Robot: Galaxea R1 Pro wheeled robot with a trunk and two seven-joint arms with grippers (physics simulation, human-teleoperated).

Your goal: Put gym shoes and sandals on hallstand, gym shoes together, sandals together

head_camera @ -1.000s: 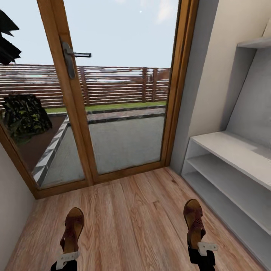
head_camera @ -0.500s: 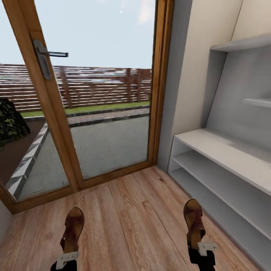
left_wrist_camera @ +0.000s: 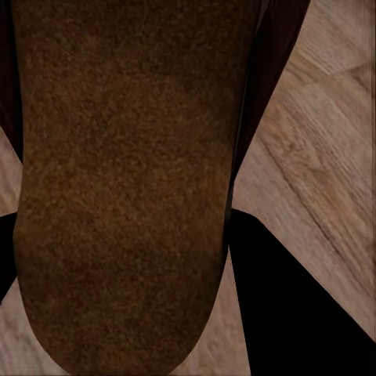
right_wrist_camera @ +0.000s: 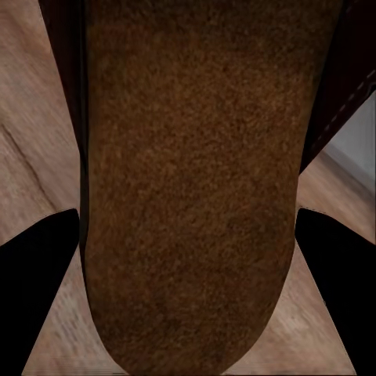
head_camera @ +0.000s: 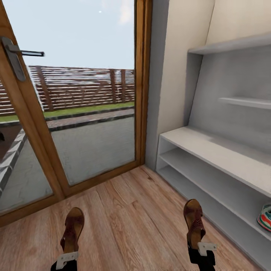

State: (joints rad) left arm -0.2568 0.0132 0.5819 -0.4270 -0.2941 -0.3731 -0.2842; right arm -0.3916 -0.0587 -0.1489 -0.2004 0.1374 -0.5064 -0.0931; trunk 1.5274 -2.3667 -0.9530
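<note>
Between jaws: each arm carries one sandal, toe pointing fwd, held up off the floor.
L gripper (head_camera: pixel 64 261): clamped on left sandal (head_camera: pixel 73 229).
R gripper (head_camera: pixel 202 253): clamped on right sandal (head_camera: pixel 193 222).
Handling: prob. light, flat, stiffish sole; heel-end hold looks OK.
Ahead-right of R jaws: hallstand (head_camera: pixel 210 145); gym shoe (head_camera: pixel 265 218) in upper bay.
Obstruction: top board over bays; glass door (head_camera: pixel 75 113) ahead.

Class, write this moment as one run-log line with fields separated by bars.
left gripper: holds sandal | right gripper: holds sandal | hallstand: ahead right, one gym shoe inside | phase: carrying
</note>
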